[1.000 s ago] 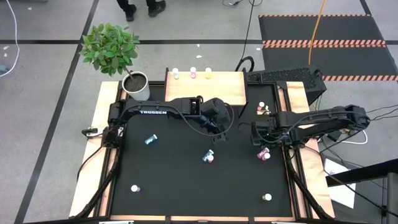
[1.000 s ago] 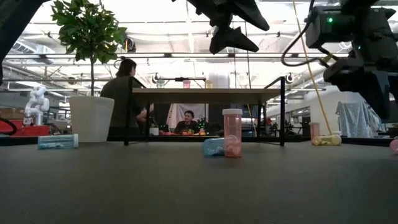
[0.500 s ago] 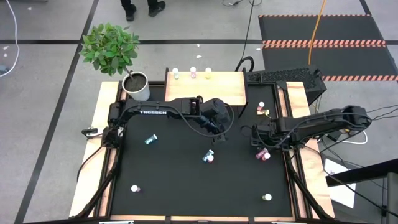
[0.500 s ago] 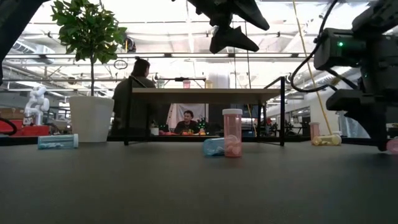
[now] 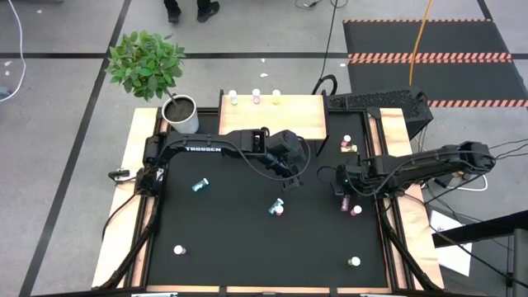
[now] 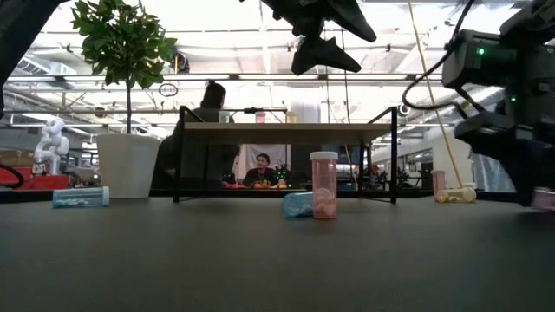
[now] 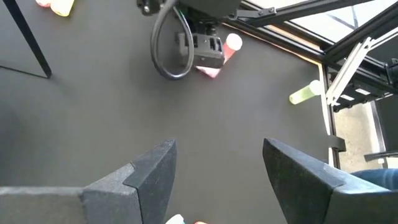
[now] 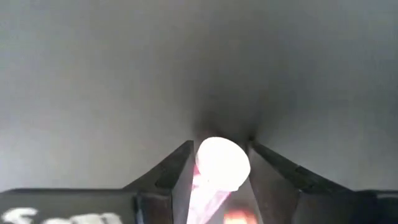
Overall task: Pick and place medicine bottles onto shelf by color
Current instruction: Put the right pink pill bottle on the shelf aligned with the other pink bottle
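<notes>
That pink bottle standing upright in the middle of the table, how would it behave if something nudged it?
The pink bottle stands tall and narrow on a small base, so a nudge near its cap would probably tip it. Its round body suggests it would then roll on the flat black mat. It looks like light plastic, so even a soft push may slide it.

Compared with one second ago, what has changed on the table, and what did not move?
The right gripper came down at the table's right side and closed its fingers around a lying pink bottle; a second pink bottle stands beside it. The left gripper stayed raised and open over the middle. The pink and blue bottles in the centre, the other bottles and the shelf did not move.
</notes>
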